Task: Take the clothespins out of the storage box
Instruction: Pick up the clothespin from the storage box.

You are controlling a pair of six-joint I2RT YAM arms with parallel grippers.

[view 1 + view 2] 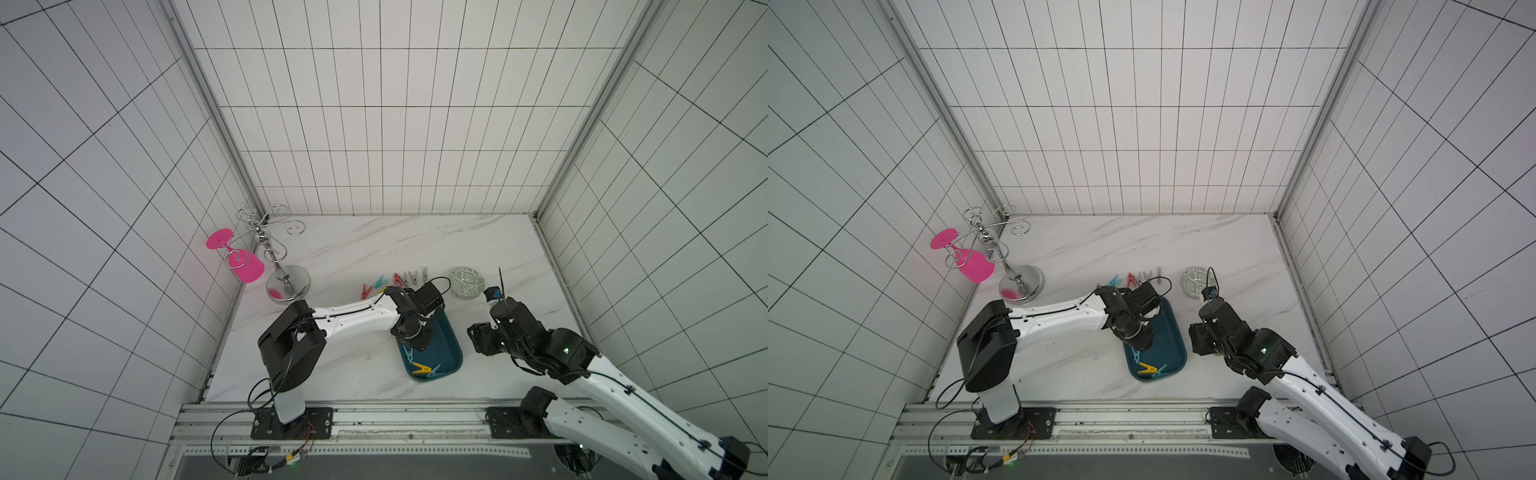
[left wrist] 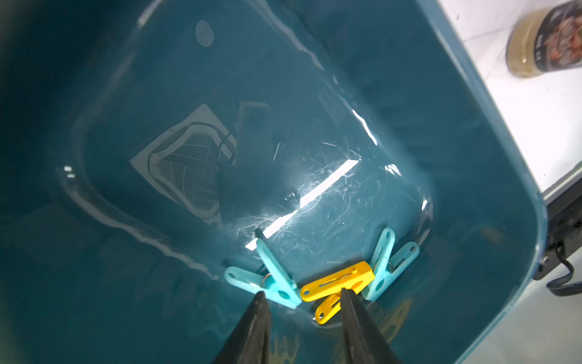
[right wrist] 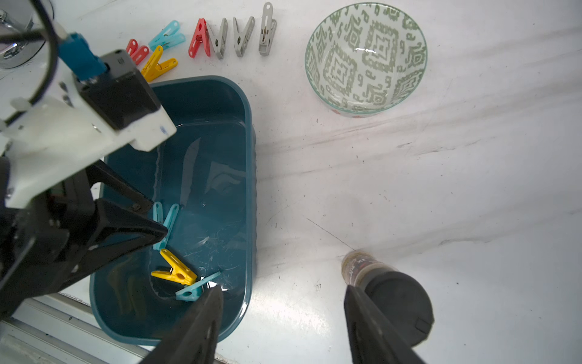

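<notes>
left gripper [image 2: 303, 294] fingers occupy the near edge of the left wrist view, with the jaws apart and clamped on nothing. between the tips lie one end of a light blue clothespin [image 2: 277, 279] and one end of a yellow clothespin [image 2: 337, 280]. whether either tip touches a peg cannot be told. a second light blue clothespin [image 2: 389, 268] lies just beside the yellow one, against the wall.

storage box [image 3: 250, 176]: dark teal plastic, rectangular, rounded corners, low walls, and a glossy scratched floor. it stands on the table [image 1: 353, 257] near the front edge, between the two arms. the three pegs inside are grouped at the end nearest that edge.

row of clothespins [image 3: 220, 37]: seven pegs on the table just beyond the box's far end, in red, light blue, yellow and grey. each is a-shaped or v-shaped.

right gripper [image 3: 282, 296]: jaws wide apart and holding nothing, just beside the box on the side facing the table's right edge.

hidden or unclear: in both top views the left arm [image 1: 353, 316] covers the far part of the box. a jar [image 3: 362, 268] with a dark lid lies near the right gripper. it is blurred and partly behind one finger, and its label is unreadable. a patterned bowl [image 3: 365, 56] stands apart from the box.
</notes>
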